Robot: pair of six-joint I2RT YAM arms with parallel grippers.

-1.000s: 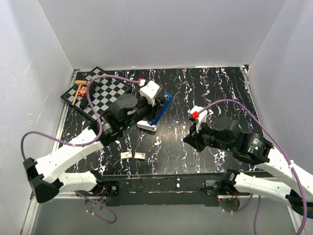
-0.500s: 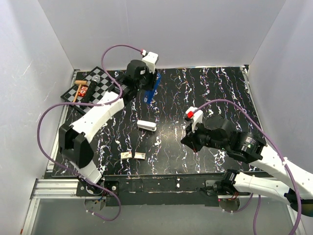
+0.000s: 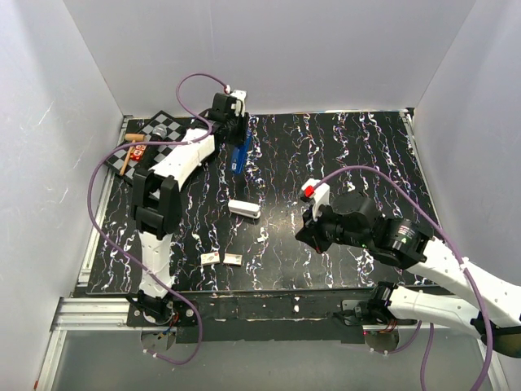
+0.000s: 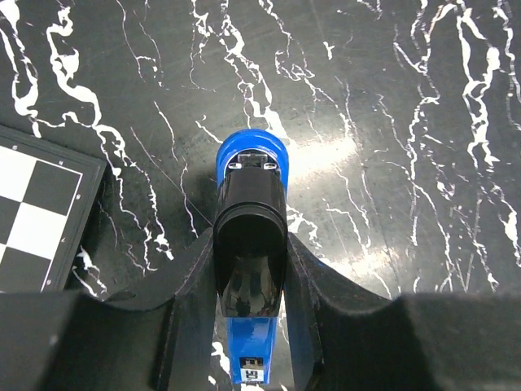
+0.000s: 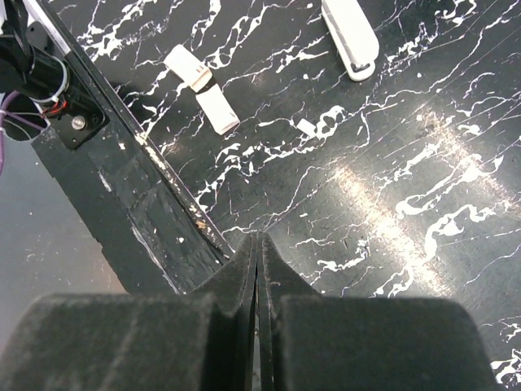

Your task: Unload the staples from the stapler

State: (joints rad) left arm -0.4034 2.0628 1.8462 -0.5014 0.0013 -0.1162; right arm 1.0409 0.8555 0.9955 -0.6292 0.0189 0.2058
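Observation:
My left gripper (image 3: 237,145) is stretched to the far side of the table and shut on the blue-and-black stapler (image 3: 238,155). In the left wrist view the stapler (image 4: 251,163) sits lengthwise between the fingers (image 4: 191,301), its blue nose pointing away, and the left gripper (image 4: 251,285) clamps its black top. The staples are hidden from me. My right gripper (image 3: 304,232) hovers high over the middle right of the table. In its wrist view the right gripper (image 5: 259,238) is shut with nothing in it.
A white oblong piece (image 3: 244,208) (image 5: 350,32) lies mid-table. Two small tan-and-white boxes (image 3: 221,258) (image 5: 203,90) and a pale scrap (image 3: 262,239) lie nearer the front edge. A checkerboard (image 3: 167,130) (image 4: 32,212) with a wooden mallet (image 3: 126,155) fills the far left corner.
The left arm has swung from mid-table to the far side, carrying the blue stapler with it and leaving the white piece behind. The right gripper has drifted slightly left, still shut.

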